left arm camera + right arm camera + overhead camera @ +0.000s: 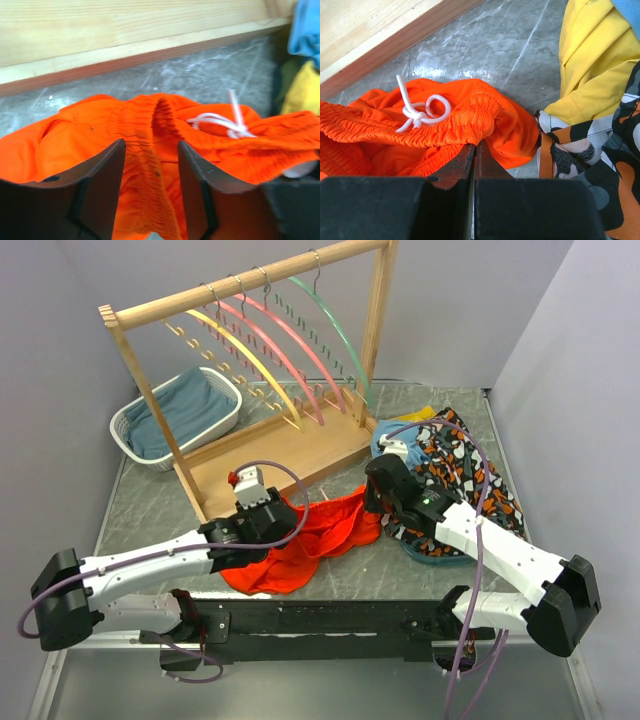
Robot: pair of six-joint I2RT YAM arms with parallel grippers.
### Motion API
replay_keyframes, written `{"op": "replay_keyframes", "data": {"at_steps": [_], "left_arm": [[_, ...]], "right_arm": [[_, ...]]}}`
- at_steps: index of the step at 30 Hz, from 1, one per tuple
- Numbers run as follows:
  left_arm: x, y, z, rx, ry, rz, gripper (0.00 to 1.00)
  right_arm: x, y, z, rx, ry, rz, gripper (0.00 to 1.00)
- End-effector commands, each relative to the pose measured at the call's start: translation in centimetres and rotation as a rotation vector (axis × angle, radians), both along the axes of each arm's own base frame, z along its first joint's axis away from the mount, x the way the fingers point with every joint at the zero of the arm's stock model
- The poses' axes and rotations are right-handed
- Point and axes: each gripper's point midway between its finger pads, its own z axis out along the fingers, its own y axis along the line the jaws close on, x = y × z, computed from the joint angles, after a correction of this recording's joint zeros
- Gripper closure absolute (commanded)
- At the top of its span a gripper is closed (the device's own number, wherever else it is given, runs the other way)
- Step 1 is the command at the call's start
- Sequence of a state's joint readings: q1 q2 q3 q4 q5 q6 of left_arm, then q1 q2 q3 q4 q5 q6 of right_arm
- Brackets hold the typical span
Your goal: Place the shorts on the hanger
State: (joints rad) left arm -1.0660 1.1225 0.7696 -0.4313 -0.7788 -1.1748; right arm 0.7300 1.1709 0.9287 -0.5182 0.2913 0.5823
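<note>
The orange-red shorts (320, 535) lie crumpled on the table in front of the wooden rack, with the white drawstring (422, 112) on top. My left gripper (280, 523) is open, and a raised fold of the elastic waistband (150, 150) stands between its fingers (107, 170). My right gripper (372, 508) is shut on the waistband edge of the shorts (485, 117) at their right end. The mint-green hanger (330, 325) hangs rightmost on the rack's rail.
The wooden rack (290, 455) stands behind the shorts, with two pink hangers (285, 340) and a yellow hanger (245, 355). A white basket (135, 445) with blue cloth is at the back left. A patterned garment (465, 475) and yellow cloth (592, 60) lie to the right.
</note>
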Motion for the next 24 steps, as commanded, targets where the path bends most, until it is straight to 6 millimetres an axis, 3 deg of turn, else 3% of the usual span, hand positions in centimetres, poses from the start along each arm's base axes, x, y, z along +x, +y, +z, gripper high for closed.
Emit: {"op": "replay_keyframes", "data": {"at_steps": [1,6,9,13,16,19,20,23,24], "left_arm": [[0.8,0.9,-0.1,0.049,0.002,0.057,0.50],[1.0,1.1,-1.6,0.067,0.031,0.048,0.56],[1.0,2.3,-2.4,0.086,0.044,0.078,0.68],[0.8,4.5,-2.1,0.056,0.040,0.101,0.93],[1.0,4.9,-1.5,0.010,0.020,0.062,0.99],[1.0,4.6,-0.8,-0.006,0.007,0.029,0.99],[0.9,4.2,-0.6,-0.007,0.013,0.010,0.99],[0.9,3.6,0.0,-0.026,0.012,-0.019,0.99],[0.8,3.5,0.1,-0.028,0.012,-0.026,0.99]], "right_arm": [[0.7,-0.6,1.9,0.018,-0.073,-0.025,1.00],[0.8,-0.9,1.9,0.005,-0.075,-0.033,1.00],[1.0,-1.1,1.7,-0.008,-0.072,-0.033,1.00],[1.5,-1.9,1.6,0.004,-0.066,-0.031,1.00],[1.9,-1.4,2.6,0.029,-0.088,0.011,0.97],[1.6,-0.1,4.2,0.066,-0.103,0.089,0.72],[1.4,0.0,4.8,0.073,-0.109,0.101,0.57],[1.0,-0.2,7.8,0.107,-0.173,0.116,0.38],[0.9,-0.6,9.8,0.128,-0.226,0.104,0.35]]}}
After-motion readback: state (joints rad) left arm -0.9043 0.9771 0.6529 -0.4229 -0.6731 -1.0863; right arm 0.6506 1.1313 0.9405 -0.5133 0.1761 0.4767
